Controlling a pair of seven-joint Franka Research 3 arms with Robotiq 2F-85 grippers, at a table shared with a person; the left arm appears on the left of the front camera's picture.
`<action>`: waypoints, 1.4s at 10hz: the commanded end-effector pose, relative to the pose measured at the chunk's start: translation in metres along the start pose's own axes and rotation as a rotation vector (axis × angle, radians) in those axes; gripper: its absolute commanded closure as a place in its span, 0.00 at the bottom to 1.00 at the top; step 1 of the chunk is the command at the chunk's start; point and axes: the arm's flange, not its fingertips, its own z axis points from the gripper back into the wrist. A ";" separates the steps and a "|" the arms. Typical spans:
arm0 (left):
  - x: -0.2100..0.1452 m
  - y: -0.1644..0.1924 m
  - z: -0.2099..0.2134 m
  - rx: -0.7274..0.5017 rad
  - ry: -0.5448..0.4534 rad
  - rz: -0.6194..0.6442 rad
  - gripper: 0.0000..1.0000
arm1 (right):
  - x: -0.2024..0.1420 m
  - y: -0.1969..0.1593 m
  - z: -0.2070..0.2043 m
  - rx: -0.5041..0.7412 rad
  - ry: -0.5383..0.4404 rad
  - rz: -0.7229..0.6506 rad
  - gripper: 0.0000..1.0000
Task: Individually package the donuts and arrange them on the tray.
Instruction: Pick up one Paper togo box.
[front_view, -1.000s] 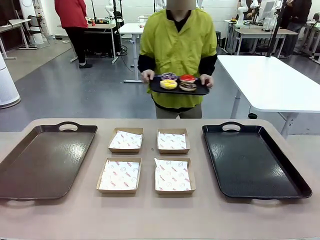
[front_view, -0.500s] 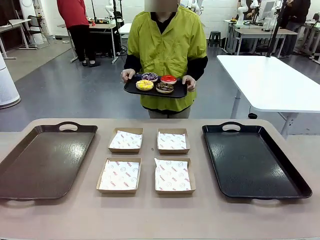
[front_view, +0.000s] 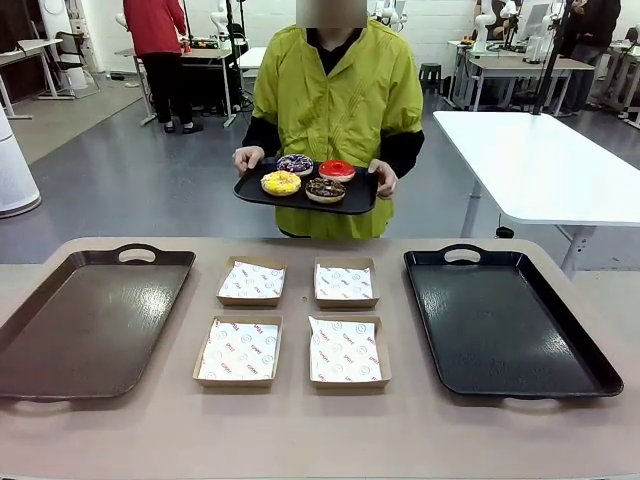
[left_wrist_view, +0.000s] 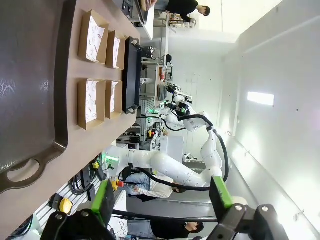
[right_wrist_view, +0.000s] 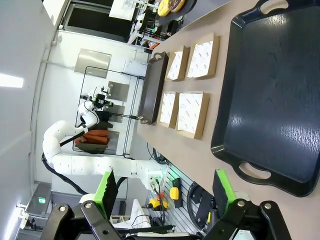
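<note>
Since the earlier frame the person has carried the serving tray (front_view: 352, 203) closer to the far edge of the tabletop (front_view: 300, 430). The four donuts (front_view: 325, 189) ride on it, not yet over the tabletop.

Step in hand: delivery; packaging has not begun.

The left pincer (left_wrist_view: 162, 199) and right pincer (right_wrist_view: 165, 190) both stand apart and empty.

The next move likely calls for waiting until the donuts are within reach.

Four paper-lined boxes (front_view: 238, 351) lie in a close square between the brown tray (front_view: 90, 320) and the black tray (front_view: 505, 320). Bare room runs along the near edge.
</note>
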 end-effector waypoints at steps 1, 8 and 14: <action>-0.003 -0.001 0.002 -0.012 0.001 -0.001 0.00 | 0.001 -0.001 -0.001 0.012 -0.014 0.004 0.00; -0.003 -0.001 0.002 -0.012 0.001 -0.001 0.00 | 0.001 -0.001 -0.001 0.012 -0.014 0.004 0.00; -0.003 -0.001 0.002 -0.012 0.001 -0.001 0.00 | 0.001 -0.001 -0.001 0.012 -0.014 0.004 0.00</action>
